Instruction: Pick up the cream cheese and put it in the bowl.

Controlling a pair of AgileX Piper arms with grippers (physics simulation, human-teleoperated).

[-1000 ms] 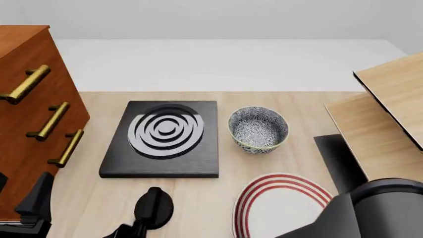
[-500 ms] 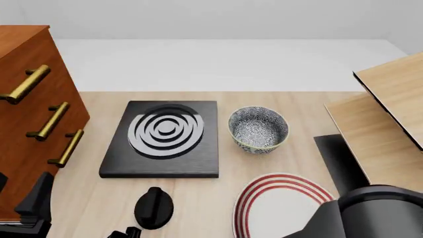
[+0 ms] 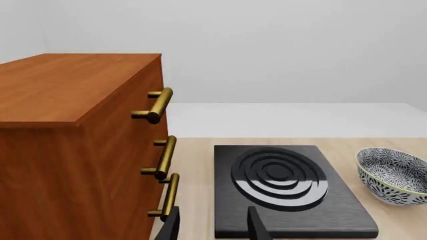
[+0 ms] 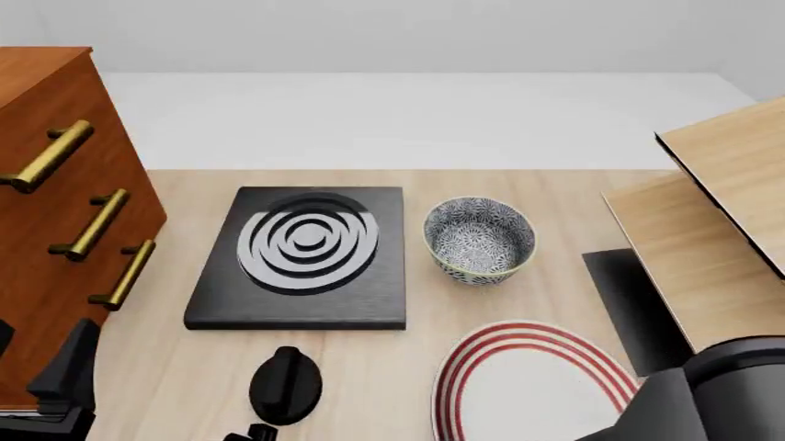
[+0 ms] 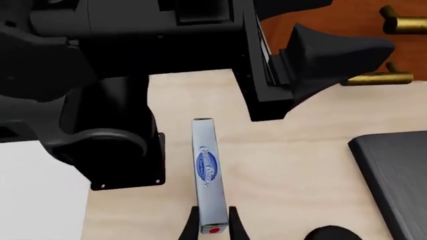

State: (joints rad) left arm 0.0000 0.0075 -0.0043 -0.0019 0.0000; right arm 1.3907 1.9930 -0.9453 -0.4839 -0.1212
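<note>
Left wrist view first: my left gripper (image 3: 213, 227) shows only two dark fingers (image 3: 256, 226) at the frame edge, standing apart with nothing between them, aimed over the black stove plate (image 3: 283, 187). The wooden drawer cabinet (image 3: 80, 140) stands beside it, and the bowl (image 3: 393, 176) sits just past the stove plate on the counter (image 3: 193, 165).

Front view now: the bowl (image 4: 480, 239) is empty, beside the stove plate (image 4: 304, 255), with the red-ringed plate (image 4: 528, 386) nearer to me. A black knob (image 4: 286, 384) lies on the counter. My right arm (image 4: 711, 395) bulks in at the lower corner. I can't see the cream cheese here at all.

Right wrist view: there it is. The cream cheese (image 5: 206, 167) stands on a narrow edge on the bare counter (image 5: 293, 160), near the arm bases, blue oval logo showing. My right gripper (image 5: 211, 227) has its fingers either side of the red-marked end, hugging it; I cannot tell whether they truly grip.

So I judge I'm at the grasp. Next I need a firm pinch, a straight lift, then a carry forward over the plate to the bowl.
</note>
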